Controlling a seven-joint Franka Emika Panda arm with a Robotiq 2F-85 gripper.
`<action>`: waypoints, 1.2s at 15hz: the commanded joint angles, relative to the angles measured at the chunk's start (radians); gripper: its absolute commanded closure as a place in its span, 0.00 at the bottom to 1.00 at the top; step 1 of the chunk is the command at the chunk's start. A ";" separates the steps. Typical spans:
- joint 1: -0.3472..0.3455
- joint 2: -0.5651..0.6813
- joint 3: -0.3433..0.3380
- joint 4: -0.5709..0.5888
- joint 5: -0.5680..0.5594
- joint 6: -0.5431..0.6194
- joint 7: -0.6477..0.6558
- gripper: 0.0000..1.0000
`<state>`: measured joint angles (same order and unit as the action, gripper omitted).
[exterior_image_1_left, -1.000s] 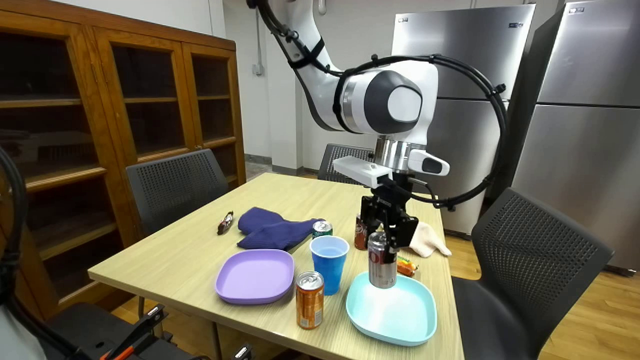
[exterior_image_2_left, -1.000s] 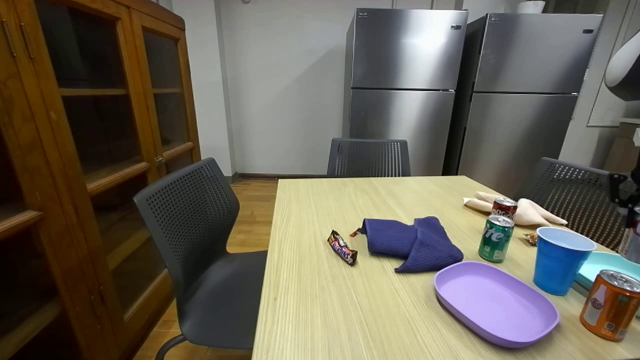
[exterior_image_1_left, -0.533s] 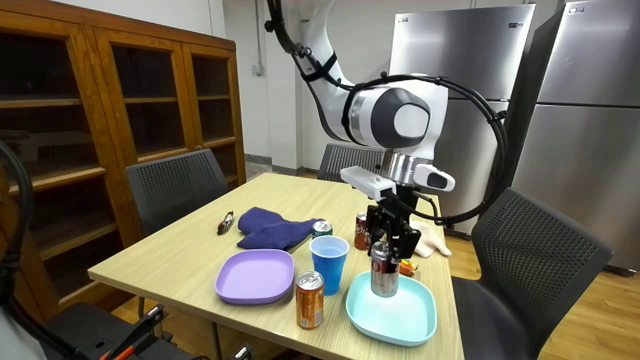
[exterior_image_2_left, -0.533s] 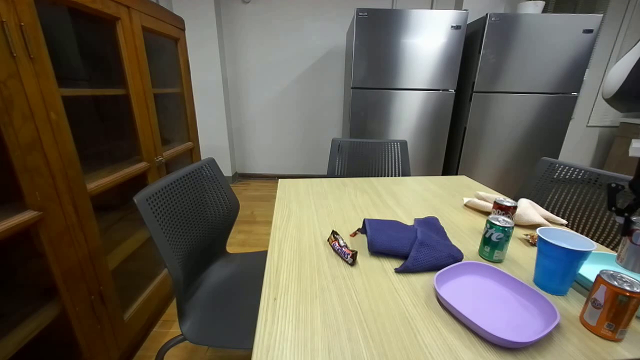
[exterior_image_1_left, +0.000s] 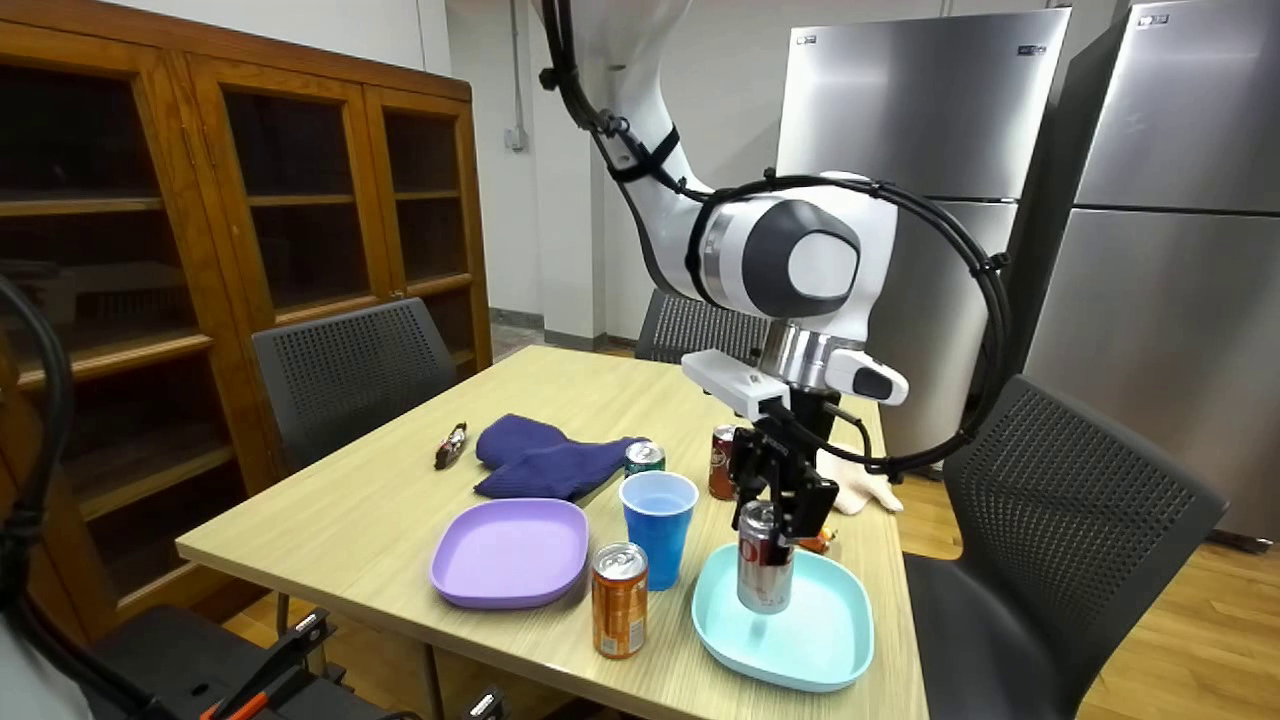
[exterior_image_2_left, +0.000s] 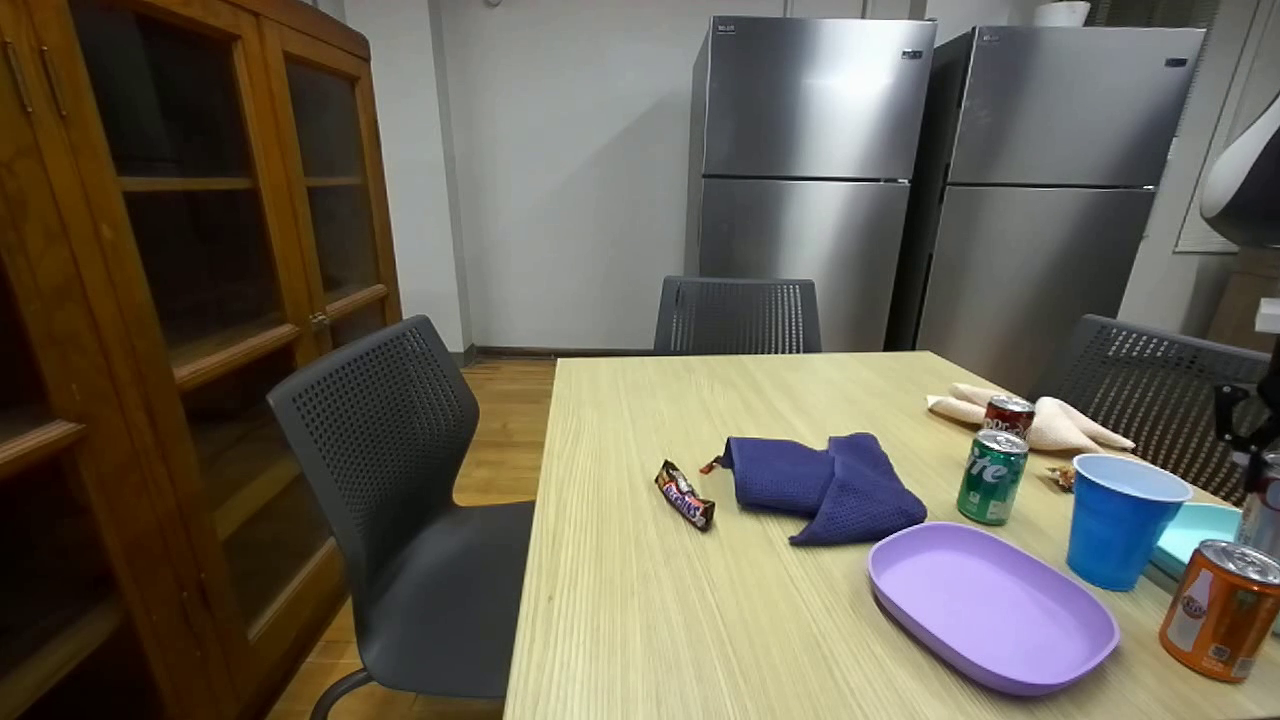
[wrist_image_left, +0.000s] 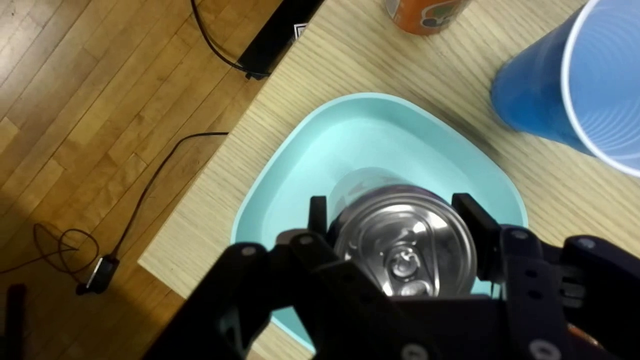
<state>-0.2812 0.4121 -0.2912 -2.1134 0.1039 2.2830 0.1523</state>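
At left, a glass-doored brown wooden cabinet (exterior_image_1_left: 225, 300). Beyond, a pale wall (exterior_image_2_left: 570, 190); far right, two silver metal refrigerators (exterior_image_2_left: 805, 270).

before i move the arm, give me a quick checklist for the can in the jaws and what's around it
1. Jaws closed on the silver can: ok, it sits between them in the wrist view.
2. Silver can over the teal plate: ok, its lower part shows within the plate's outline.
3. Can's base resting on the plate: cannot tell, no view plainly shows contact or a gap.
4. Orange can off the plate: ok, standing apart from it.
5. Blue cup upright and apart from the plate: ok.
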 joint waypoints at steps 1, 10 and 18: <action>-0.022 0.003 -0.006 0.024 0.003 -0.009 0.002 0.62; -0.067 0.018 -0.028 0.049 0.009 -0.012 -0.008 0.62; -0.095 0.049 -0.036 0.074 0.010 -0.006 -0.008 0.62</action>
<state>-0.3623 0.4452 -0.3322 -2.0696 0.1039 2.2830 0.1523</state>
